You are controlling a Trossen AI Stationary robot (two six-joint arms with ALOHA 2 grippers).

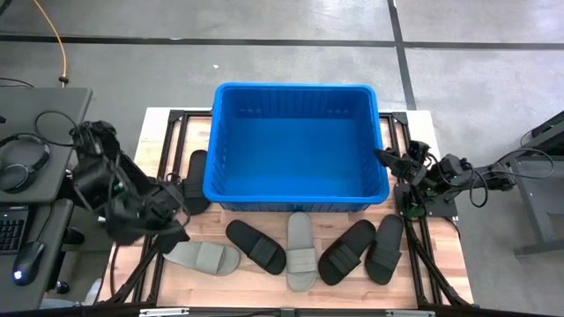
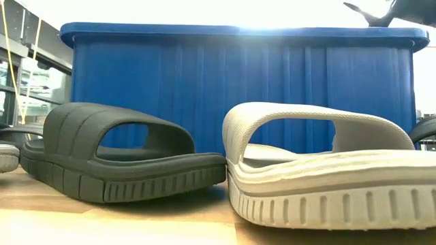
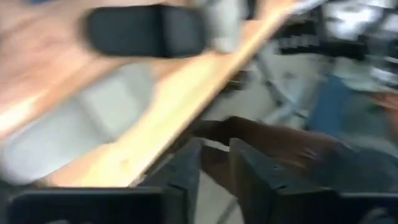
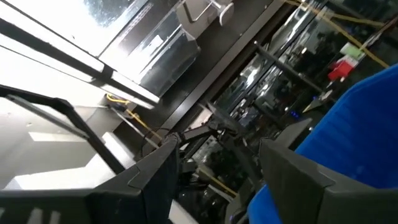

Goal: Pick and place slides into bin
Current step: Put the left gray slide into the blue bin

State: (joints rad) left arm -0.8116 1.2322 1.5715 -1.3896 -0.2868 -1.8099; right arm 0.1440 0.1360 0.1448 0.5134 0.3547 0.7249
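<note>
The blue bin [image 1: 296,145] stands on the far half of the table. Several slides lie flat on their soles. One black slide [image 1: 195,180] is by the bin's left wall. Along the near edge lie a light grey slide [image 1: 204,257], a black slide [image 1: 256,246], a grey slide [image 1: 300,252] and two black slides [image 1: 346,253] [image 1: 385,248]. My left gripper [image 1: 176,231] [image 3: 214,180] hovers over the table's near left part beside the leftmost grey slide [image 3: 81,124], with a narrow gap between its fingers and nothing in it. My right gripper [image 1: 385,157] [image 4: 217,174] stands open at the bin's right rim.
The low view shows a black slide [image 2: 116,160] and a grey slide [image 2: 327,173] close up, with the bin's wall [image 2: 238,88] behind them. A desk with headphones [image 1: 22,163] and a mouse stands left of the table. Bare wood shows at the near left corner [image 1: 132,264].
</note>
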